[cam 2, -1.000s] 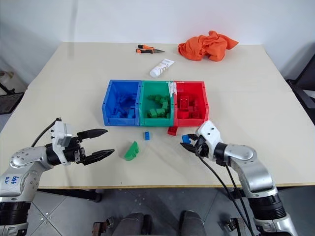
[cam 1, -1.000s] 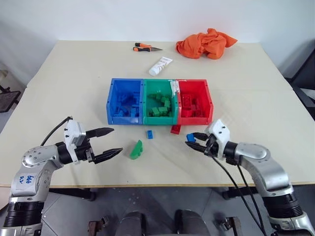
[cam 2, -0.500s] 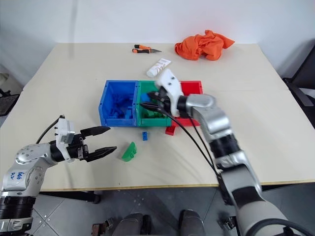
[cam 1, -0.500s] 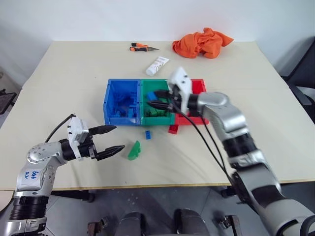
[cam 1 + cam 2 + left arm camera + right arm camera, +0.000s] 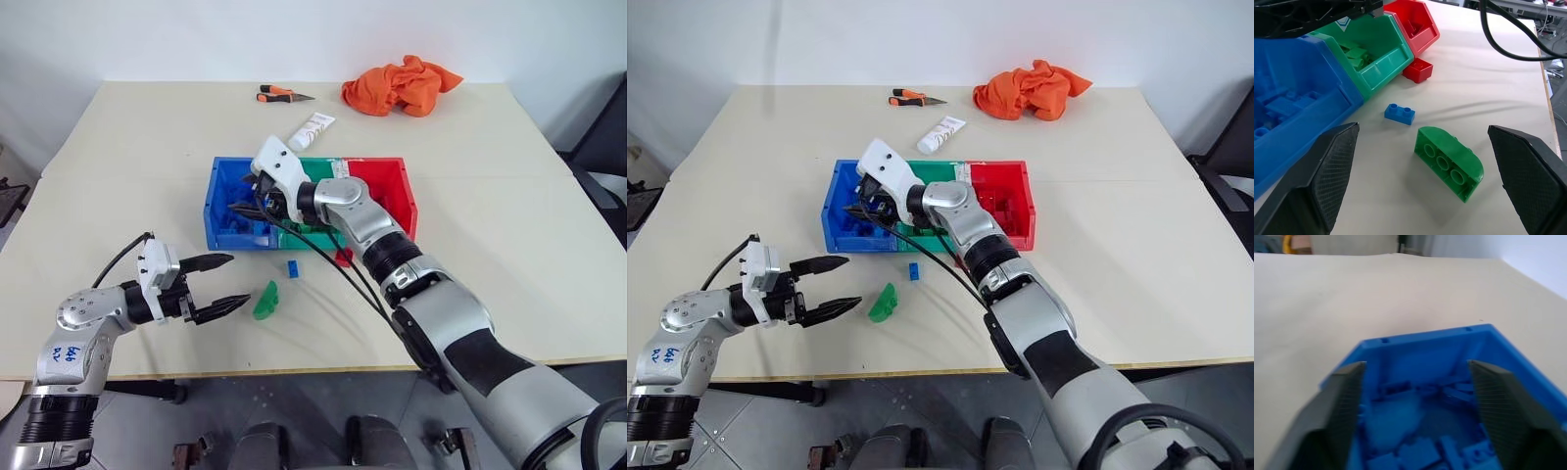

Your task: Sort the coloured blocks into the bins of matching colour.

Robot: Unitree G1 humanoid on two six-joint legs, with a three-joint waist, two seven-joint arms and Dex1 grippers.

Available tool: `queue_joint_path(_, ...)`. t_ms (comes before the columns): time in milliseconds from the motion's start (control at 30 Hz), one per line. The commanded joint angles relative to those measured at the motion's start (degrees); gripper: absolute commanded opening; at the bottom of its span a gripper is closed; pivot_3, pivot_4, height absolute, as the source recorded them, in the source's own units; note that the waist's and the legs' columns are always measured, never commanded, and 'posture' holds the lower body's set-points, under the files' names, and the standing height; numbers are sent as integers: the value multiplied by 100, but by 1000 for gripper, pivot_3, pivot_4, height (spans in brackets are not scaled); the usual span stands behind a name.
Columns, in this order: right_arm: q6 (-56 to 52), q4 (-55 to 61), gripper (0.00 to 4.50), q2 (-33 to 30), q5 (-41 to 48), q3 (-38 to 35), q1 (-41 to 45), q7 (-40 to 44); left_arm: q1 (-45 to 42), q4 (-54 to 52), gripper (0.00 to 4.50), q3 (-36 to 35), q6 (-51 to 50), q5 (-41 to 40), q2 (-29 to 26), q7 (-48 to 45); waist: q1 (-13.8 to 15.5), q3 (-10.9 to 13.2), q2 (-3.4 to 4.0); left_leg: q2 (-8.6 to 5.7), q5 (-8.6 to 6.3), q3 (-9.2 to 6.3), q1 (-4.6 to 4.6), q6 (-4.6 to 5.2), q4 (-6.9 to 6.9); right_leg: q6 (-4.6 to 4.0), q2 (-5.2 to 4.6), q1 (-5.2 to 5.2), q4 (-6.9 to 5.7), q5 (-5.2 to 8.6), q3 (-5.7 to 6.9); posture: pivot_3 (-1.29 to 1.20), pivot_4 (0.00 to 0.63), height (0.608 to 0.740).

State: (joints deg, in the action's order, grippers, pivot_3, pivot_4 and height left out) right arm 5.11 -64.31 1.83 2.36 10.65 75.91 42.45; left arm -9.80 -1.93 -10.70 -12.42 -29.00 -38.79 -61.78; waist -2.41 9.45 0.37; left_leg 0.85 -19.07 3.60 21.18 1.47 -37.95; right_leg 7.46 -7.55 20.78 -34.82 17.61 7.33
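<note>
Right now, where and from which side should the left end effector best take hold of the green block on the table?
Probably across the two flat long faces of the green block, coming level from its near side: it lies studs sideways, between the open left end effector fingers.

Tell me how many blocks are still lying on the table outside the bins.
3: a green block between the left gripper's fingers, a small blue block nearer the bins, a red block against them. The right arm may hide others.

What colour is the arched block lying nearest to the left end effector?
Green; the arched block shows best in the left wrist view.

Blue, green, red bins [image 5: 217, 211]
</note>
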Motion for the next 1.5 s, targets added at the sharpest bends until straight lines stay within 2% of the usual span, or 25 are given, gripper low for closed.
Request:
queue_joint_path(33, 298, 15, 4481, -40, -69, -181, 201, -131, -31, -171, 4500, -66, 97, -23, -25, -4, -19, 0, 0, 0, 0, 0, -1, 0, 1, 0, 0, -1, -1, 0, 0, 0, 150, 740)
queue_joint_path(167, 487, 462, 4481, -289, 33, -340, -24, 214, -263, -31, 4500, 40, 89, -12, 9, -56, -23, 0, 0, 0, 0, -4, 1, 0, 1, 0, 1, -2, 0, 0, 0, 0, 150, 740)
queue_joint_path(267, 172, 1677, 4481, -665, 375, -392, -734, 1032, -380, 63, 4500, 64, 79, -18, -2, -107, -8, -2, -3, -2, 0, -11, 1, 0, 0, 0, 0, -7, 2, 0, -1, 0, 150, 740)
queue_joint_path(333, -363, 2930, 4481, -1083, 677, -333, -1464, 1611, -429, 126, 4500, 62, 80, -15, -15, -144, 6, -2, -3, -5, 0, -15, -1, 0, 1, 1, -1, -10, 3, -1, -3, 0, 150, 740)
queue_joint_path(400, -785, 3753, 4481, -1337, 835, -279, -1904, 1843, -448, 165, 4500, 53, 87, -17, -26, -173, 37, -1, -2, -5, 0, -24, 1, 0, 1, 2, -1, -13, 4, -1, -2, 0, 150, 740)
queue_joint_path(433, -1191, 4428, 4481, -1716, 927, -336, -2359, 1922, -482, 250, 4500, 45, 105, -9, -45, -210, 48, 0, 0, -6, 0, -19, 1, 1, 0, 2, -2, -12, 6, -1, -2, 0, 150, 740)
queue_joint_path(633, -2845, 7023, 4481, -3299, 1553, -986, -4230, 1921, -616, 627, 4500, 10, 158, 35, -149, -386, 117, 0, 0, -5, -1, -9, 5, 2, -3, 2, -6, -20, 34, -1, 4, 0, 150, 740)
queue_joint_path(800, -3678, 8067, 4481, -4308, 1835, -1619, -5580, 1809, -586, 725, 4500, -3, 175, 46, -186, -529, 111, 0, 0, 3, -2, 8, 1, 2, 5, 1, -2, -21, 56, 0, 7, 0, 150, 740)
queue_joint_path(900, -3857, 8391, 4481, -4681, 1908, -1823, -6225, 1747, -622, 804, 4500, -6, 189, 70, -202, -582, 130, 0, -1, 0, -1, 16, 2, 3, 7, 1, -5, -27, 75, 0, 7, 0, 150, 740)
queue_joint_path(1000, -3975, 8561, 4481, -4667, 1922, -1761, -6393, 1525, -691, 870, 4500, 18, 195, 97, -205, -613, 105, 0, -1, 3, -1, 24, 1, 3, 7, 1, -4, -29, 83, 0, 5, 0, 150, 740)
queue_joint_path(1233, -4230, 8485, 4481, -3789, 1813, -1167, -6181, 557, -771, 759, 4500, 79, 127, 112, -149, -552, 117, -2, -5, 3, -1, 23, 1, 3, 6, 1, -6, -28, 80, 0, 5, 0, 150, 740)
queue_joint_path(1500, -3764, 7434, 4481, -2672, 1301, -675, -5753, -489, -443, 335, 4500, -55, -103, 0, -250, -475, 150, -2, -4, 0, -1, 22, 3, 4, 2, 1, -6, -26, 78, 0, 3, 0, 150, 740)
